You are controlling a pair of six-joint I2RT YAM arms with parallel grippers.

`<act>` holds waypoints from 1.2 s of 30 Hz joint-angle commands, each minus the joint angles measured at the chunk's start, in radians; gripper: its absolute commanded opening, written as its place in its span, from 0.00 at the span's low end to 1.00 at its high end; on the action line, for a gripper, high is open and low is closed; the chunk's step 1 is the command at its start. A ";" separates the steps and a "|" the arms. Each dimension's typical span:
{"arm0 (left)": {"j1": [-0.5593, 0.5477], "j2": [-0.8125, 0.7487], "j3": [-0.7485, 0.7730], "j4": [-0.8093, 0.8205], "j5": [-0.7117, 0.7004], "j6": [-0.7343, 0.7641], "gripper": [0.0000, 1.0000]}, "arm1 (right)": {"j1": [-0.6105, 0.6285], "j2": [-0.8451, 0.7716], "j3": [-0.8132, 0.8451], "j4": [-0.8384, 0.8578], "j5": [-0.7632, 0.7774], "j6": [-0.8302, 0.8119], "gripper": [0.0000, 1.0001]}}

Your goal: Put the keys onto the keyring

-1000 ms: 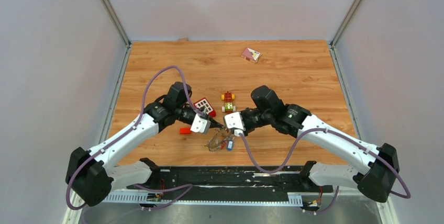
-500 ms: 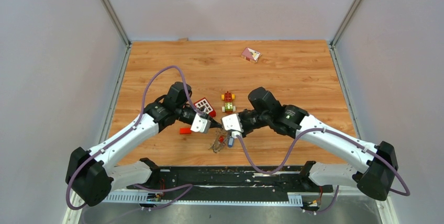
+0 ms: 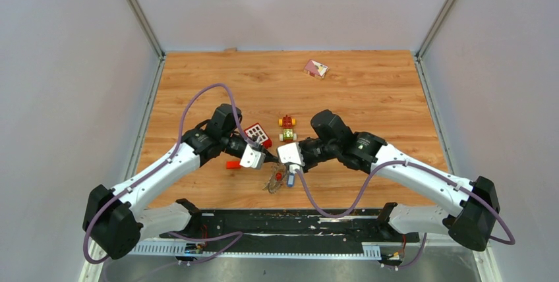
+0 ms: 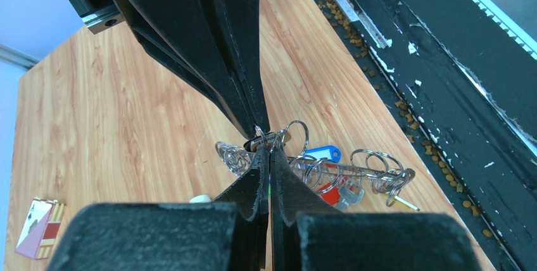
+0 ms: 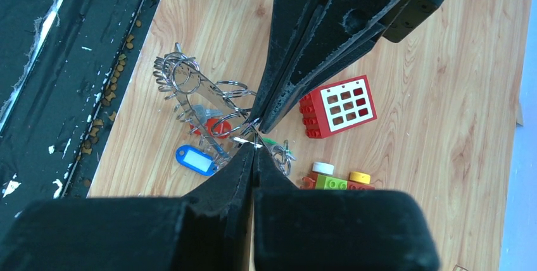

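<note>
The keyring [image 3: 277, 180] is a tangle of silver wire rings [image 4: 354, 171] hanging from the grippers above the table, near its front edge. Among the rings are a blue tag [image 4: 320, 154], a red tag [image 5: 215, 125] and a silver key [image 4: 347, 193]. My left gripper [image 4: 266, 147] and right gripper [image 5: 253, 144] meet tip to tip just above its far end, both shut. The left gripper pinches thin wire loops of the keyring. A small flat silver piece that looks like a key sits in the right gripper's tips, mostly hidden by them. A green key head [image 5: 273, 140] peeks out beside them.
A red window brick [image 3: 258, 133] and a red-and-yellow toy car [image 3: 287, 128] sit just behind the grippers. A flat red brick [image 3: 233, 164] lies under the left gripper. A card packet [image 3: 316, 68] is at the far back. The black rail [image 3: 290, 223] edges the table's near side.
The right gripper has shifted slightly left toward the left gripper. Both grippers stayed shut.
</note>
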 commanded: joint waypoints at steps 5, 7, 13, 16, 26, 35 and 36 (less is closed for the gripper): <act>-0.007 0.005 0.040 -0.010 0.021 0.041 0.00 | 0.011 0.001 0.052 0.021 0.000 0.018 0.00; -0.007 0.006 0.043 -0.012 0.021 0.039 0.00 | 0.013 0.002 0.053 0.018 0.000 0.014 0.00; -0.007 0.006 0.048 -0.014 0.021 0.032 0.00 | 0.023 0.010 0.045 0.011 0.021 -0.003 0.00; -0.007 0.006 0.051 -0.014 0.022 0.028 0.00 | 0.026 0.013 0.039 0.014 0.033 -0.009 0.00; -0.007 0.006 0.055 -0.012 0.013 0.019 0.00 | 0.035 0.010 0.034 -0.003 0.027 -0.030 0.00; -0.006 0.014 0.067 -0.014 0.002 0.011 0.00 | 0.038 -0.005 0.031 -0.022 0.003 -0.049 0.00; -0.006 0.017 0.068 -0.014 0.002 0.010 0.00 | 0.038 -0.004 0.033 -0.023 0.003 -0.047 0.00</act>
